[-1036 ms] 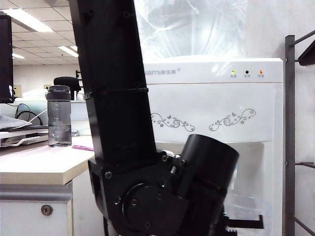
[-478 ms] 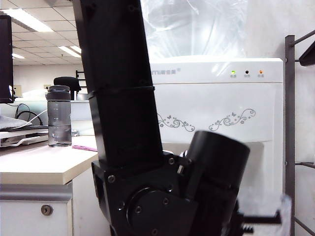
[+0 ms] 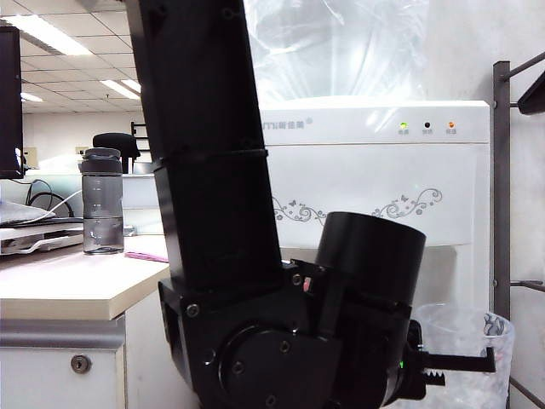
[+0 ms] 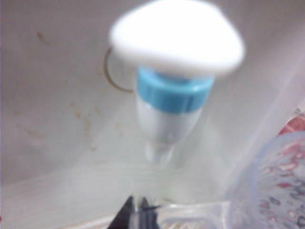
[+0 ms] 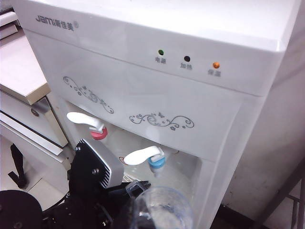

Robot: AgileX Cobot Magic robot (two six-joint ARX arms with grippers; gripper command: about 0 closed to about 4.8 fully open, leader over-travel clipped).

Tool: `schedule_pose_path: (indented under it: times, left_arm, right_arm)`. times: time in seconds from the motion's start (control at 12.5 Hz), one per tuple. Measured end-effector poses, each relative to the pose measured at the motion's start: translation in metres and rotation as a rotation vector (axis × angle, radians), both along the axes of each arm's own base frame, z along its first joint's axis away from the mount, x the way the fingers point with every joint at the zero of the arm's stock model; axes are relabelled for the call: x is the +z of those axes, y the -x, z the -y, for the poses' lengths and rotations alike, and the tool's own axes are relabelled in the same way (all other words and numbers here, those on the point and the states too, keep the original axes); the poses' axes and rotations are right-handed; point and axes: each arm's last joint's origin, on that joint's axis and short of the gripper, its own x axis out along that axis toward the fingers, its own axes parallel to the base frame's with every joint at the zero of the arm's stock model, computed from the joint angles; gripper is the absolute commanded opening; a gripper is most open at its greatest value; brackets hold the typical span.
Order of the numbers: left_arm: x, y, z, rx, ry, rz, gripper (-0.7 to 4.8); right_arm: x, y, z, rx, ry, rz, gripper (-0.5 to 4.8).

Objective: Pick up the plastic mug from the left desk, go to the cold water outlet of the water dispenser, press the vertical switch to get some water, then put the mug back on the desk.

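The clear plastic mug (image 3: 464, 358) hangs by its handle from my left gripper (image 3: 479, 364), whose black fingertips (image 4: 127, 215) are shut on the clear loop. The mug (image 5: 162, 207) is in front of the water dispenser's (image 3: 383, 170) recess, just below and a little beside the cold water outlet (image 5: 156, 164). Close up, that outlet (image 4: 174, 90) shows its blue collar and white nozzle. Above it is the white vertical switch (image 5: 140, 155), blurred in the left wrist view, and nothing touches it. The left desk (image 3: 60, 294) stands to the dispenser's left. My right gripper is out of view.
The left arm's black body (image 3: 221, 256) fills the middle of the exterior view. A smoky-grey bottle (image 3: 102, 200) stands on the desk. The red-collared tap (image 5: 97, 133) is beside the blue one. A grey metal rack (image 3: 502, 213) stands right of the dispenser.
The left wrist has tipped, and the mug has swung into fuller view at the lower right of the exterior view. The grip on the handle is unchanged.
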Motion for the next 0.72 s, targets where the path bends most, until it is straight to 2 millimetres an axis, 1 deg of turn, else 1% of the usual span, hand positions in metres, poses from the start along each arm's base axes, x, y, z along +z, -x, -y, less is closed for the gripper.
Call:
schedule_pose_path:
  times: [0.32,0.72]
  left_arm:
    - [0.006,-0.001,0.001,-0.009,-0.005,0.039,0.03]
    - [0.022,-0.001,0.004,-0.018,0.010,0.059,0.02]
  right_arm:
    - [0.000,0.000,0.001,-0.030,0.009,0.006,-0.01]
    - [0.001,-0.001,0.003,-0.120,0.033,0.023,-0.01]
